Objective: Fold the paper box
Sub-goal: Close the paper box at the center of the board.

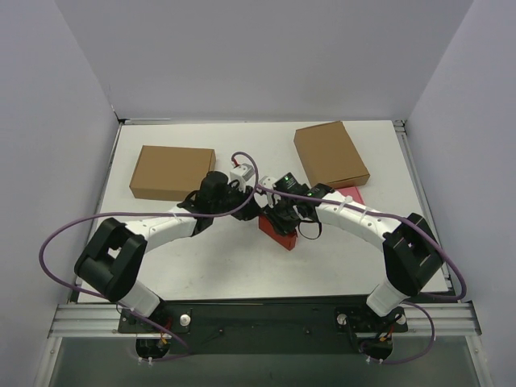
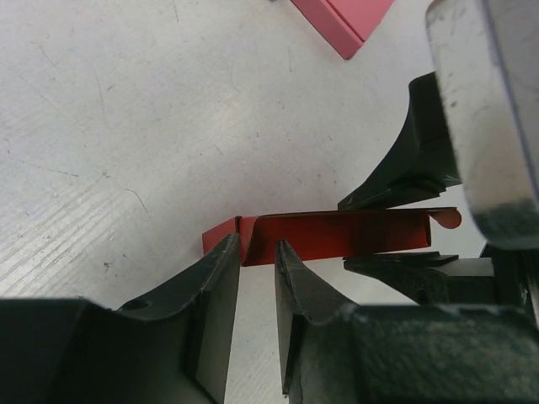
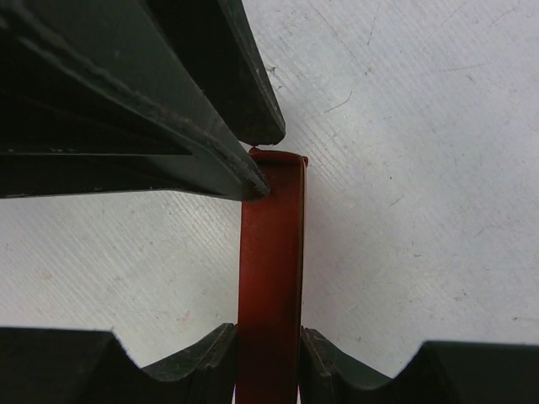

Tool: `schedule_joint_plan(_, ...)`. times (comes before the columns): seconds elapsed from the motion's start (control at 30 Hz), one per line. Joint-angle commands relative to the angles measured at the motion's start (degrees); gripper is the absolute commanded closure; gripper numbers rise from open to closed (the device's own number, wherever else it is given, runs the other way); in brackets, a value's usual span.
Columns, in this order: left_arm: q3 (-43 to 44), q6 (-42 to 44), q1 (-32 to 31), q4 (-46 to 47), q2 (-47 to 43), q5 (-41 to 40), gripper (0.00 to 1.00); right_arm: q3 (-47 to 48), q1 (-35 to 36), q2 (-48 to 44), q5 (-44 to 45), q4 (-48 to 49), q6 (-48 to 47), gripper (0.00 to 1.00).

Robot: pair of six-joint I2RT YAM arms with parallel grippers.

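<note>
Two claws meet on the paper box [image 1: 278,232], which sits on the tabletop [image 1: 242,274] directly beneath and between them. The right claw [image 3: 269,337] is clamped on a red wall panel [image 3: 269,252] standing on edge, with its pads [image 3: 198,362] pressed to both faces. The left claw [image 2: 257,252] straddles the other end of the same panel with its jaws a little apart, and I cannot tell whether it truly pinches the card or only brackets it. My reading is that the fold is partway. One wall is up and held, yet a small rounded tab at the panel's end by the right claw is untucked, a short red flap juts past the left claw's fingers, and no closed box shape shows — raising the other walls and locking the tabs seems left to do. For room, bare tabletop lies open on the near side of both claws. A small pink box [image 1: 352,196] lies just beyond the right claw, a brown box [image 1: 172,171] sits beyond the left claw and a second brown box [image 1: 330,153] beyond the right — so swings look safest toward the near edge.
</note>
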Motion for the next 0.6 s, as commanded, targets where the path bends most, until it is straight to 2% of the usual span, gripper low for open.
schedule_joint_plan(0.0,1.86,1.98,-0.74,0.83,0.59,-1.45,0.66,1.77,-0.47,-0.05,-0.63,-0.97,0.33,0.67)
schedule_joint_plan(0.33,2.56,2.33,-1.36,1.88,1.64,-2.86,0.66,1.68,-0.56,0.03,-1.15,-0.97,0.41,0.67)
schedule_joint_plan(0.57,3.7,2.77,-1.97,2.76,2.88,-2.59,0.7,1.68,-0.56,0.04,-1.51,-1.05,0.33,0.67)
